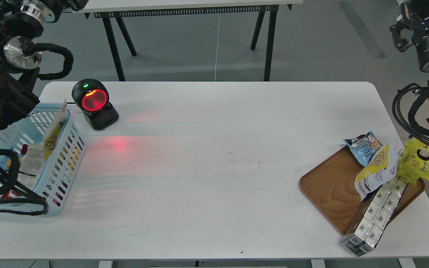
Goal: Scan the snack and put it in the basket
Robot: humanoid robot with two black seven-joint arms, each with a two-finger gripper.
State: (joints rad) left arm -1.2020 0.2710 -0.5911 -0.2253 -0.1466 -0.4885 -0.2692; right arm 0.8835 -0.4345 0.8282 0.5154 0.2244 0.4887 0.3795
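One snack pouch [53, 131] with a yellow front picturing pale beans stands inside the light-blue basket [65, 163] at the left, leaning on its right wall. A second pouch of the same kind [377, 170] lies on the wooden tray. My left arm comes in over the basket's left side and hides part of it. Its gripper [71, 3] is cut off by the top edge at the far left, and its fingers do not show. My right gripper [399, 23] is high at the top right, off the table, open and empty.
A black scanner [93, 103] glows red behind the basket and casts red light on the white table [214, 186]. The brown tray [330, 188] at the right holds a light-blue snack bag [363, 147], a bright yellow cartoon-face packet [419, 160] and a row of white cartons [380, 208].
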